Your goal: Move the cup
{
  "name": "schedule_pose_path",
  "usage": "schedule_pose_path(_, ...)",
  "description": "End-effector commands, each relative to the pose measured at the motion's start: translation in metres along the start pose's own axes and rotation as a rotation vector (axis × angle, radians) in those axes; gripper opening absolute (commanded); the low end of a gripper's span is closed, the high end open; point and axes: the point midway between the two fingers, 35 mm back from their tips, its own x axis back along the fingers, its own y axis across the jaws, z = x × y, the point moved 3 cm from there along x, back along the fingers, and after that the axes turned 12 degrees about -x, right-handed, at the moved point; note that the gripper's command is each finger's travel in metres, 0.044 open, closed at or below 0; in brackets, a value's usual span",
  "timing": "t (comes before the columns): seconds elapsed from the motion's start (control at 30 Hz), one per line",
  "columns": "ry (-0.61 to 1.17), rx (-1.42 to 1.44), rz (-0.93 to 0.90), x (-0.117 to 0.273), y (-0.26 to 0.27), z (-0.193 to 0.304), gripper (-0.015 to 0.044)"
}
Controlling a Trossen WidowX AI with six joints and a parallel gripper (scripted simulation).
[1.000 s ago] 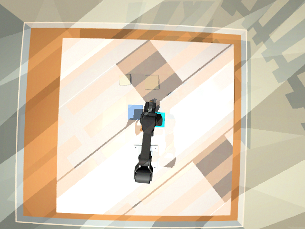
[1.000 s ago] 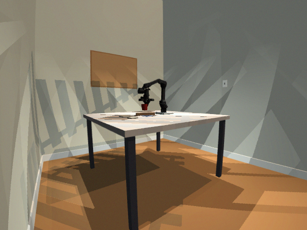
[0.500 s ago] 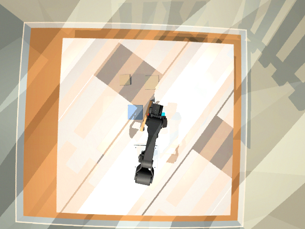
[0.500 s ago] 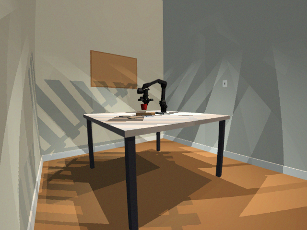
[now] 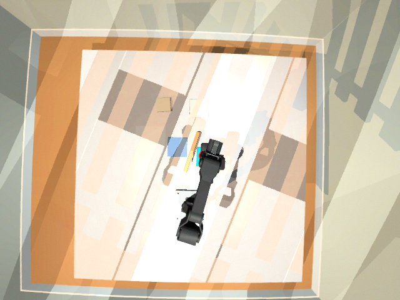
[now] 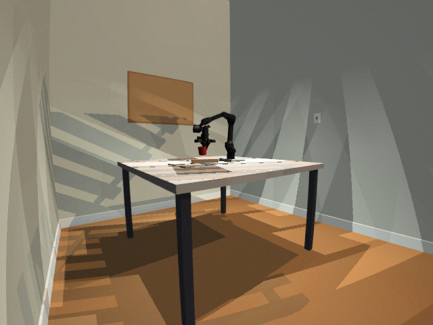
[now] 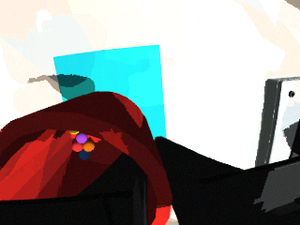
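table (image 5: 103, 225) | on it: blue pad (image 5: 177, 147), cyan pad (image 5: 197, 157), wooden bar (image 5: 192, 150)
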Motion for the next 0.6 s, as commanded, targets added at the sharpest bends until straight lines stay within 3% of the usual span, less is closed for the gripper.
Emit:
schedule_pose_path(0.0,-0.006,0.006,0.0,0.0,-0.003,-0.006,0.0)
schedule_pose_path(0.57,-0.006,0.006,-0.001,-0.019,-0.002,-0.006,0.0)
